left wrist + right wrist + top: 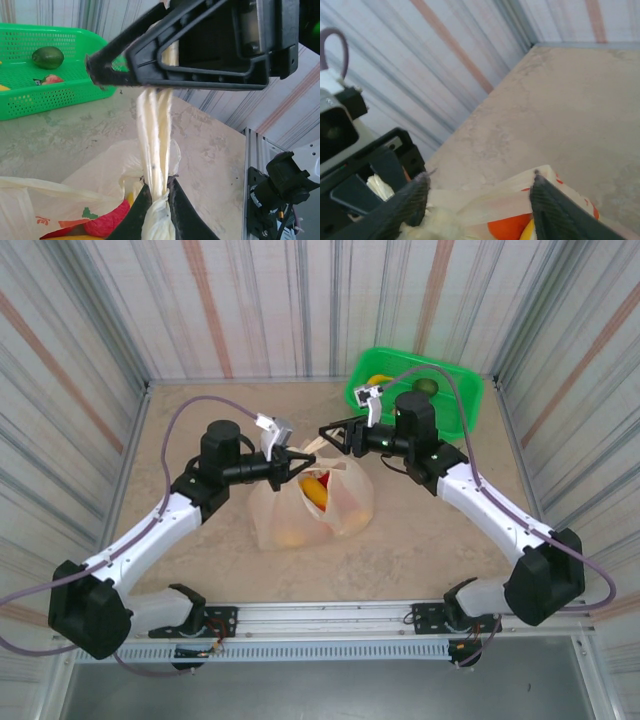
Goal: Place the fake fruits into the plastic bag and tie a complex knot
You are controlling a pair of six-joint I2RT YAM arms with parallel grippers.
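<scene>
The plastic bag (290,520) is seen lying on the table (420,540) between the two arms, near the middle. A yellow fruit (315,490) and a red fruit (107,222) are held inside it, and an orange (512,225) is seen through the thin film in the right wrist view. The bag's handles (156,130) are gathered into a pale twisted strip and drawn up from the mouth of the bag. The left gripper (160,184) is closed around this strip just above the bag, with a crinkled bunch pinched between its fingers; whether a knot has been formed there cannot be told. The right gripper (479,175) is held just beyond it with its jaws spread wide, the upper end of the strip running up against one finger. The green basket (465,390) is set at the far right corner, well apart from the bag; an avocado (47,57), a small red fruit (51,79) and a yellow fruit (380,380) are left in it
</scene>
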